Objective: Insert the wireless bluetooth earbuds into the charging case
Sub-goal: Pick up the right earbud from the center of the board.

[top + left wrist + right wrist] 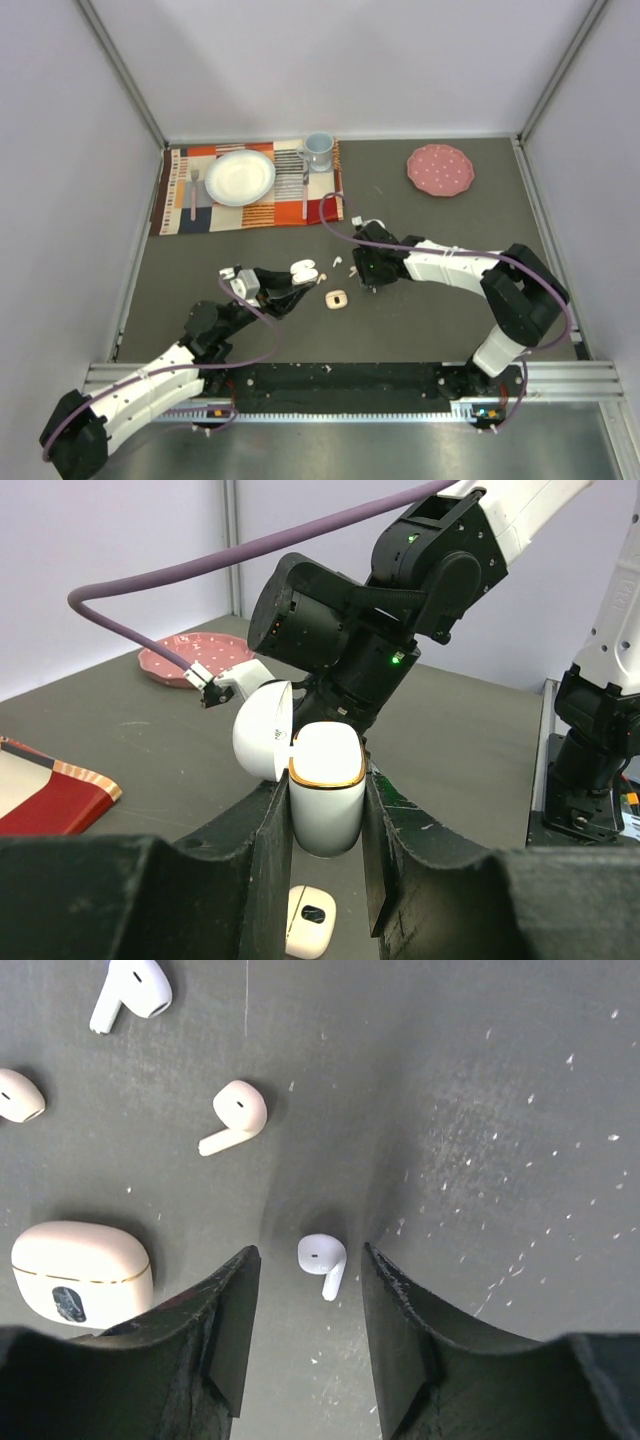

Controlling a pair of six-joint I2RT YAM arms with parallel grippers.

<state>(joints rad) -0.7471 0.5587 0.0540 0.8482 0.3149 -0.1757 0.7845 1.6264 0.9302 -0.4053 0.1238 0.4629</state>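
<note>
Pickup step. Right gripper (308, 1258) partly open, empty; one earbud (321, 1256) lies between its fingertips, clear of both. Left gripper (325, 785) clamps the lid-open charging case (326, 815). Next, probably: pinch gently, lift.

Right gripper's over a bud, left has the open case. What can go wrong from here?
1. The earbud lies flat between the open fingers of the right gripper; a closing pinch may squirt it out or catch only the stem.
2. The left gripper clamps the open charging case by its sides; pushing a bud in may tilt it.
3. A closed case and a loose earbud lie close by; a sweep may knock them.
</note>
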